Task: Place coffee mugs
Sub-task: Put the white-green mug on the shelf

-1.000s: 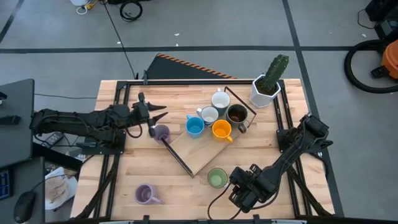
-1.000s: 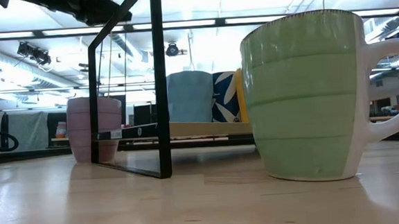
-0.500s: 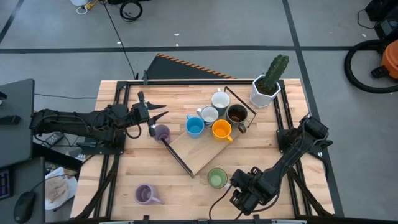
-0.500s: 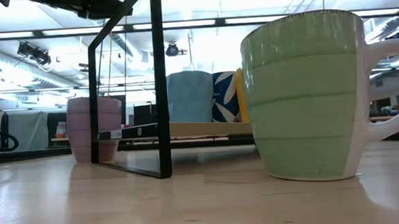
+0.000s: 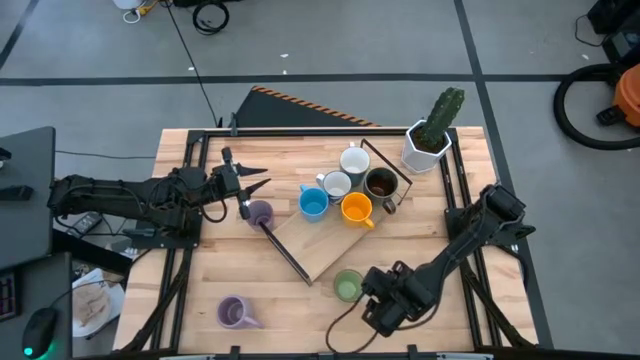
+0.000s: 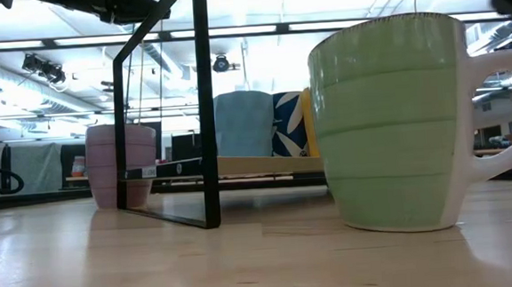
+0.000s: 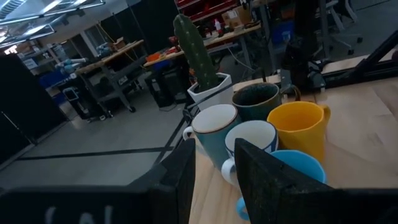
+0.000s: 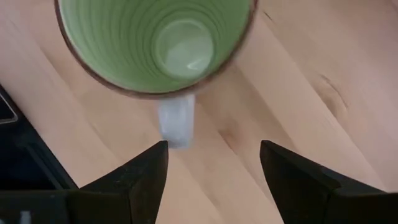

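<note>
The green mug (image 5: pixel 347 287) stands upright on the table near its front edge and looms large in the low view (image 6: pixel 397 121). My right gripper (image 8: pixel 214 168) hangs open just above it, pointing steeply down, one finger on either side of the mug's white handle (image 8: pixel 177 121), touching nothing. Blue (image 5: pixel 313 203), orange (image 5: pixel 357 209), dark brown (image 5: pixel 380 183) and two white mugs (image 5: pixel 336 185) stand together on a wooden board. One lilac mug (image 5: pixel 259 212) stands by the board, another (image 5: pixel 235 312) at the front left. My left gripper (image 5: pixel 252 180) waits open and level at the left.
A white pot with a cactus (image 5: pixel 428 135) stands at the far right. The wooden board (image 5: pixel 320 240) lies slanted mid-table, with a black metal frame (image 6: pixel 205 106) along its left edge. Bare table lies front centre and front right.
My right gripper has edged a little toward the green mug, and a dark part of it now shows at the low view's upper right corner. The mug has stayed in place.
</note>
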